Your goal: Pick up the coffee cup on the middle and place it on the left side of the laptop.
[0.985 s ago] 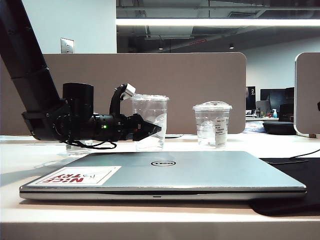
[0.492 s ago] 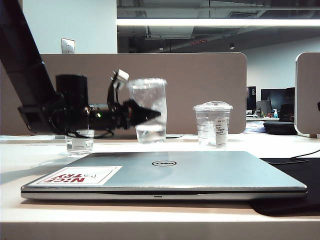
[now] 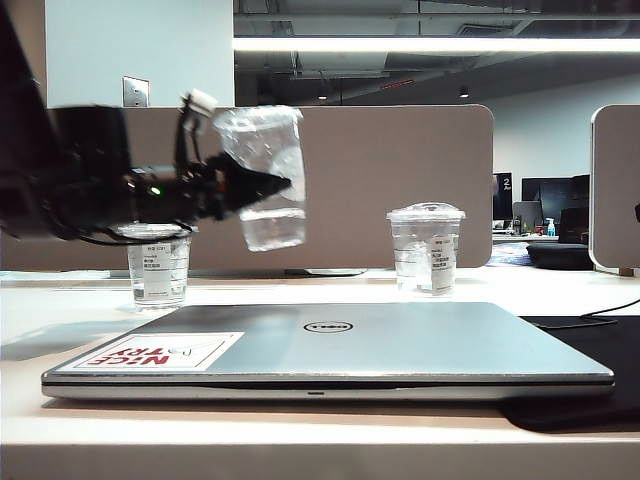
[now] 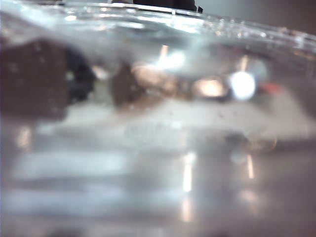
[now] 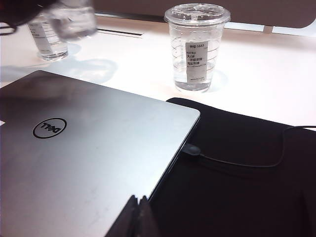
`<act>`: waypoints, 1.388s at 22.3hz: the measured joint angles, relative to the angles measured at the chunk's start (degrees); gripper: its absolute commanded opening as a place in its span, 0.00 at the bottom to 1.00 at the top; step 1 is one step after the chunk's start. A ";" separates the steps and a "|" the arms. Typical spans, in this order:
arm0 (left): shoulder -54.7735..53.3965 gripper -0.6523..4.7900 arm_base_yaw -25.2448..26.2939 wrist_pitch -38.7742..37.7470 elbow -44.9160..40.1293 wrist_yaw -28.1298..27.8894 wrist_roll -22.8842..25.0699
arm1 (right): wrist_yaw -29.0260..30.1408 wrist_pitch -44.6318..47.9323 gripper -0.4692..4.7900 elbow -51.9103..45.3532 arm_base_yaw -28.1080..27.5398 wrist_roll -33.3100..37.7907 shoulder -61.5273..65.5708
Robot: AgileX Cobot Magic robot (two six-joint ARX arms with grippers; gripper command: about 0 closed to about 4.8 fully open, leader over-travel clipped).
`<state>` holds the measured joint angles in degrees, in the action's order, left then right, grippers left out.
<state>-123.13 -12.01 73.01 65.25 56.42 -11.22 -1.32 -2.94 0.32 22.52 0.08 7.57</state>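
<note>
The coffee cup (image 3: pixel 268 165), tall and clear with a flat lid, hangs tilted in the air above the table, behind the laptop's left half. My left gripper (image 3: pixel 262 185) is shut on its side, reaching in from the left. In the left wrist view the cup's blurred clear wall (image 4: pixel 158 123) fills the picture and hides the fingers. The cup's base also shows in the right wrist view (image 5: pixel 74 17). The silver Dell laptop (image 3: pixel 400 345) lies closed at the front, with a red-and-white sticker (image 3: pixel 150 352) at its left corner. My right gripper (image 5: pixel 138 200) is shut and empty over the laptop's edge (image 5: pixel 89 158).
A short clear cup with a label (image 3: pixel 158 265) stands on the table at the back left, under the left arm. Another labelled cup (image 3: pixel 426 250) stands at the back right (image 5: pixel 196 47). A black mat (image 5: pixel 237 187) with a cable (image 5: pixel 237 163) lies right of the laptop.
The left gripper has lifted the coffee cup off the table and carried it up and to the left, tipping it. The short left cup is now uncovered. The right arm has kept still.
</note>
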 measured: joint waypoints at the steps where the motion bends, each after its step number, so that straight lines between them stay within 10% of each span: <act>1: 2.73 0.61 0.57 2.62 -3.89 -0.20 0.02 | 0.00 0.00 0.08 -0.02 0.00 0.00 0.00; 17: 19.45 0.61 4.31 7.98 -40.70 -26.27 10.82 | -0.15 0.02 0.08 0.00 8.26 0.02 0.70; 31: 19.43 0.61 12.17 8.07 -43.89 -27.04 10.32 | -0.07 0.00 0.08 -0.02 17.53 0.02 4.07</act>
<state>-103.70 0.16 81.08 21.37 29.39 -0.91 -1.39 -2.94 0.30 40.05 0.10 11.64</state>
